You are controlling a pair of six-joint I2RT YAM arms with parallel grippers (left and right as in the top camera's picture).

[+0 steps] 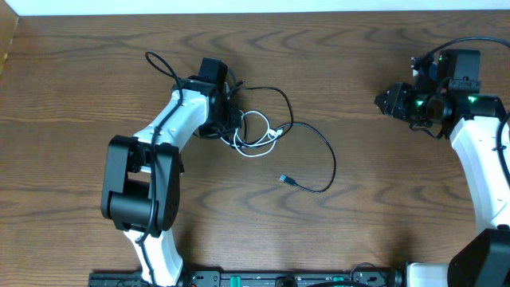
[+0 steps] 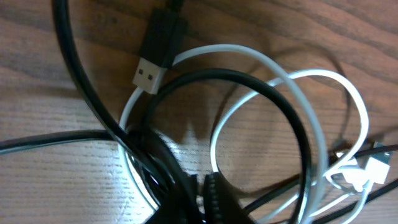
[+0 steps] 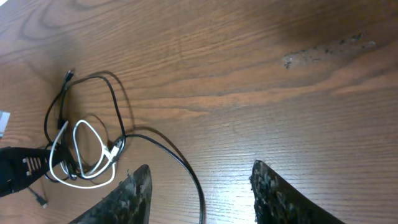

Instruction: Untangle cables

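Wood-grain tabletop [image 1: 382, 215] carries everything. In the overhead view, the left claw [image 1: 225, 126] sits left of centre in the upper half. It is clenched and pressed into the left edge of the tangle. Black and white strands run in under its fingers, and I cannot tell which strand it pinches, if any.

Just right of it, the white cable [image 2: 236, 48] lies in small overlapping loops. The black cable [image 1: 334, 163] threads through and over them. A USB plug [image 2: 151, 70] rests at the upper left of the left wrist view. Further right the black cable swings out in a wide arc and ends at a small plug [image 1: 285, 179] below centre.

At the far right, upper half, the right claw [image 1: 384, 101] hangs well apart from the cords, fingers spread and holding nothing.

The step looks like an early one: fixing one side of the knot. The next move likely calls for the right claw to reach in beside the left claw and grip a cable at the knot's centre.
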